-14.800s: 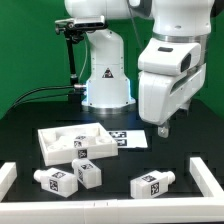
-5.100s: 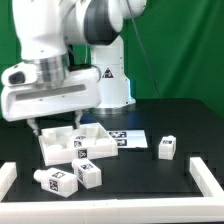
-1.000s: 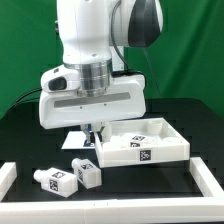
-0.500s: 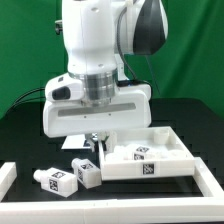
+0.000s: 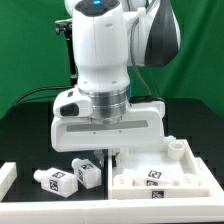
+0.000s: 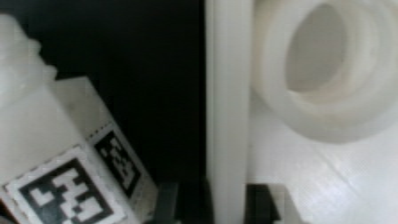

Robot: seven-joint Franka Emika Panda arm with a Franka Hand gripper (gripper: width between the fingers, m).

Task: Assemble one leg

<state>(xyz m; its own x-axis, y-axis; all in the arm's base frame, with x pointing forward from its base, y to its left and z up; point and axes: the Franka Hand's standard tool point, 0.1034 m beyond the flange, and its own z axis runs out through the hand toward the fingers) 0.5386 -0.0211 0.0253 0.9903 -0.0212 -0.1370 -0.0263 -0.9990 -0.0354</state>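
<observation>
Exterior view: your white Panda arm stands wrist-down over the black tabletop [image 5: 30,140], its broad hand block square to the camera. The gripper [image 5: 111,156] sits low at the wall of the large, flat white plastic tray with raised rims [image 5: 160,178] on the exterior view's right. The nearest leg [image 5: 86,172], a stubby white plastic peg with a square black-and-white tag, lies on the tabletop just beside the gripper. It is toward the exterior view's left, apart from the tray, and so foreshortened that you cannot read its long axis. A second leg [image 5: 55,179] lies farther to that side, its long axis running roughly across the view. Wrist view: the tray's upright wall [image 6: 226,90] runs between the two dark fingers [image 6: 178,205], which press close on either side; judge the gripper clamped on the tray, not on a leg. A raised round socket ring [image 6: 294,95] shows inside the tray. Across the wall sits a blurred tagged white piece [image 6: 71,190], probably the nearest leg, though you cannot be sure. Taking a leg would likely call for releasing the tray and shifting toward the exterior view's left.
</observation>
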